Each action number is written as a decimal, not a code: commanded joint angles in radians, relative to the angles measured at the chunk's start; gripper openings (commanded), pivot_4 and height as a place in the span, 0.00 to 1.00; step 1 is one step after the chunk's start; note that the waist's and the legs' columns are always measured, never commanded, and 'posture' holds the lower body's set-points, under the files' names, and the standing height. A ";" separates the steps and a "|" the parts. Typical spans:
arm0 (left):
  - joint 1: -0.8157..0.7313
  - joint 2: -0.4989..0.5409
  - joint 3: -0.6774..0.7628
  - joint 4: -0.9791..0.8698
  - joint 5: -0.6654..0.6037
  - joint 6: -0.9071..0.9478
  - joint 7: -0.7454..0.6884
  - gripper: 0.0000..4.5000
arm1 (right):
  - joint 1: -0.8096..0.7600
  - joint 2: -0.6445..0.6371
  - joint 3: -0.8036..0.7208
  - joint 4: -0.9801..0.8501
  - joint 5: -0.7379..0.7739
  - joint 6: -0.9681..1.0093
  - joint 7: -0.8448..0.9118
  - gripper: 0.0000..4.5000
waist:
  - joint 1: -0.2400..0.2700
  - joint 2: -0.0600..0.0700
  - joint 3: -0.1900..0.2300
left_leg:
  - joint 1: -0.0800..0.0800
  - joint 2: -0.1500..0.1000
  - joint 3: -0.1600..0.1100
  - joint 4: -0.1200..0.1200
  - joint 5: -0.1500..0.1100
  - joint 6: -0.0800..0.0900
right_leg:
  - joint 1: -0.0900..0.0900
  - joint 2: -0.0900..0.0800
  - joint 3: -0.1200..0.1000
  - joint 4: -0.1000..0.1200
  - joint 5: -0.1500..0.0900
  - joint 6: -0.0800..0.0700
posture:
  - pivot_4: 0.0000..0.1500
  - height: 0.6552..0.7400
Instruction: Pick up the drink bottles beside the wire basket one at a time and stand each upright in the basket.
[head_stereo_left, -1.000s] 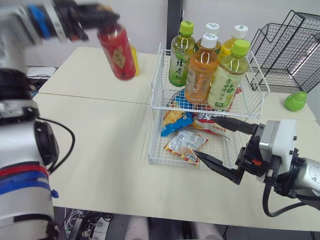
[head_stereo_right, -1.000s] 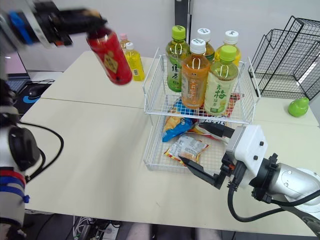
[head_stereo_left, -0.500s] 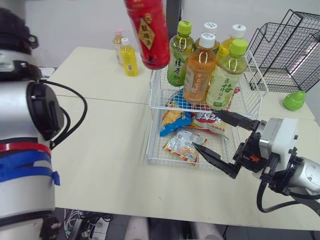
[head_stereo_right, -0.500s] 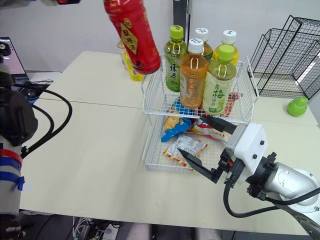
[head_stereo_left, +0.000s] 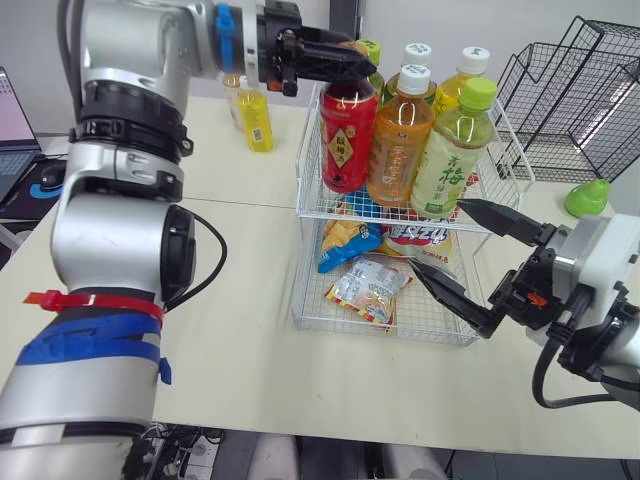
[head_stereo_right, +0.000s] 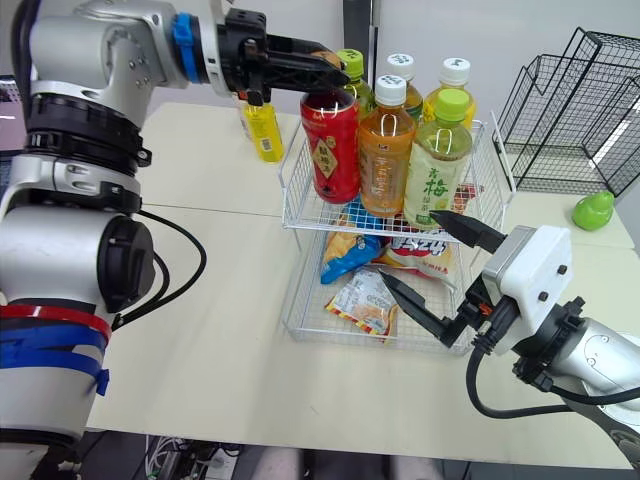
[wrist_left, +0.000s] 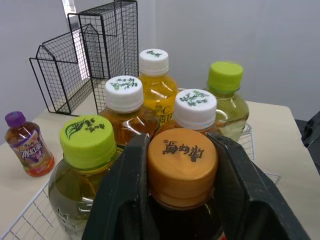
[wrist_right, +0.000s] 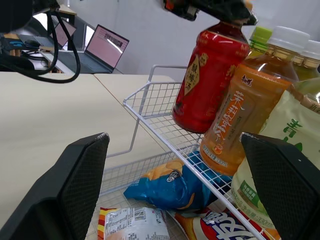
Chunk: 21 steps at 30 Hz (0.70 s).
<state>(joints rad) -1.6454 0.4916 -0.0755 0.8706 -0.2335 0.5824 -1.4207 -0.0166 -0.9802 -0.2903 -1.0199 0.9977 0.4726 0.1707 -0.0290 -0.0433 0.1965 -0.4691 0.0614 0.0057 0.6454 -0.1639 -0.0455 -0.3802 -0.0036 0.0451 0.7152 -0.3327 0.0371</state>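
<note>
Red drink bottle with orange cap (head_stereo_left: 348, 140) upright in white wire basket's (head_stereo_left: 521, 166) upper tier beside five other bottles (head_stereo_left: 403, 135) | left hand (head_stereo_left: 352, 72) clamped on its cap, release pending | right hand (head_stereo_left: 440, 236) wide open, empty | to do: small yellow bottle (head_stereo_left: 255, 117) and one behind it, both on table (head_stereo_left: 200, 280)

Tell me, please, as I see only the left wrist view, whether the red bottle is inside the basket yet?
Observer: Yes, the red bottle is within the basket's upper tier, beside the orange tea bottle; whether it touches the wire floor, I cannot tell.
Operator: Are bottles left outside?
Observer: A yellow bottle stands on the table at the basket's left.
Operator: And the right end effector?
Observer: Open, in front of the lower tier.
</note>
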 joint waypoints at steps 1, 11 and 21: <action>-0.003 -0.021 0.022 -0.052 -0.009 -0.053 0.022 0.30 | 0.003 -0.015 -0.036 -0.027 0.018 -0.009 -0.004 1.00 | 0.000 0.000 0.000 | 0.000 0.000 0.000 0.000 0.000 0.000 | 0.000 0.000 0.000 0.000 0.000 0.000 | 1.00 0.69; 0.028 -0.011 0.016 -0.042 -0.008 -0.057 -0.016 0.30 | 0.013 -0.040 -0.040 -0.027 0.035 -0.023 -0.008 1.00 | 0.000 0.000 0.000 | 0.001 0.000 0.000 0.000 0.000 0.000 | 0.001 0.000 0.000 0.000 0.000 0.000 | 1.00 0.69; 0.036 0.012 0.027 -0.082 -0.025 -0.052 -0.071 0.87 | 0.013 -0.033 -0.045 -0.027 0.030 -0.013 -0.004 1.00 | 0.000 0.000 0.000 | 0.001 0.000 -0.001 0.000 0.000 0.000 | 0.001 0.000 0.000 0.000 0.000 0.000 | 1.00 0.69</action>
<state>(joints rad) -1.5843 0.4821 -0.0737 0.8282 -0.2381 0.5268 -1.4790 0.0002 -1.0121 -0.2968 -1.0200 1.0319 0.4715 0.1703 -0.0292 -0.0431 0.1964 -0.4680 0.0614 0.0053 0.6459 -0.1639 -0.0456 -0.3790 -0.0033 0.0448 0.7157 -0.3327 0.0371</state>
